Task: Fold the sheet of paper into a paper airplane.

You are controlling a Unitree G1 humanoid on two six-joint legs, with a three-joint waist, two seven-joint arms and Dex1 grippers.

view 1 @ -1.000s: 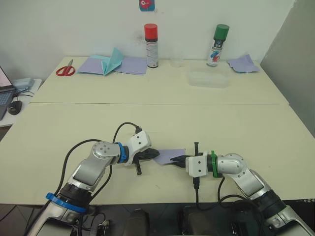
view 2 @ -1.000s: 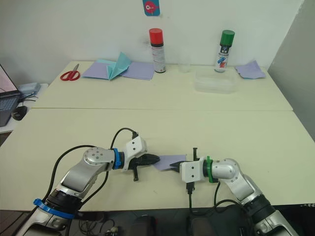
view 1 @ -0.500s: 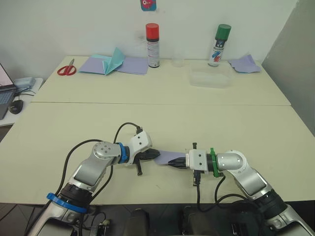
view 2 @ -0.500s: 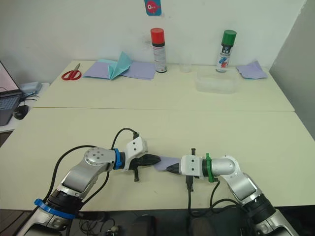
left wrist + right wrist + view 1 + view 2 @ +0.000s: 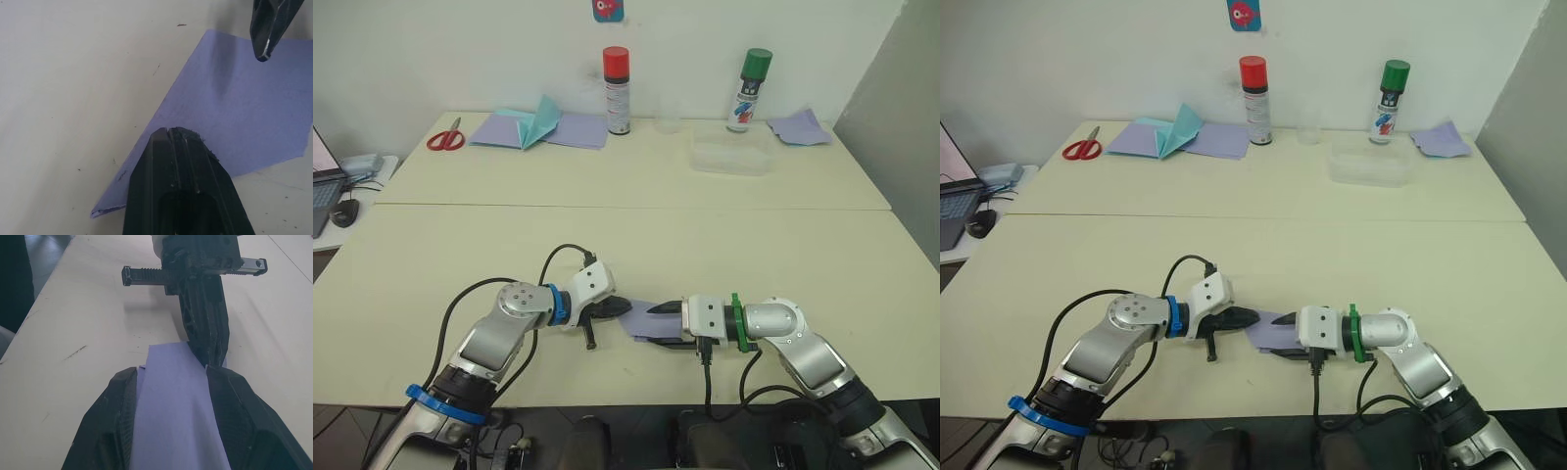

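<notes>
Near the front edge of the tabletop [image 5: 431, 255], about midway along it, the sheet of paper [image 5: 651, 315] lies between the two hands. From the head views it is a small lavender patch. The left wrist view shows more: the left hand [image 5: 177, 139] has its fingers pressed together on one edge of the sheet, and the paper looks folded double there. The right wrist view shows the right hand [image 5: 173, 382] with its fingers spread apart, one on each side of the sheet, the paper running between them.

Half a second ago the right hand's fingers were close together at the sheet's edge; they have opened since, and the left hand has kept its place.

Along the far edge stand a red-capped spray can [image 5: 616, 90] and a green-capped spray can [image 5: 749, 90], with a clear plastic box [image 5: 729, 158] between them. Scissors [image 5: 442, 138], lavender sheets and a teal folded paper [image 5: 538, 120] sit toward the far left corner, well apart from the hands.
</notes>
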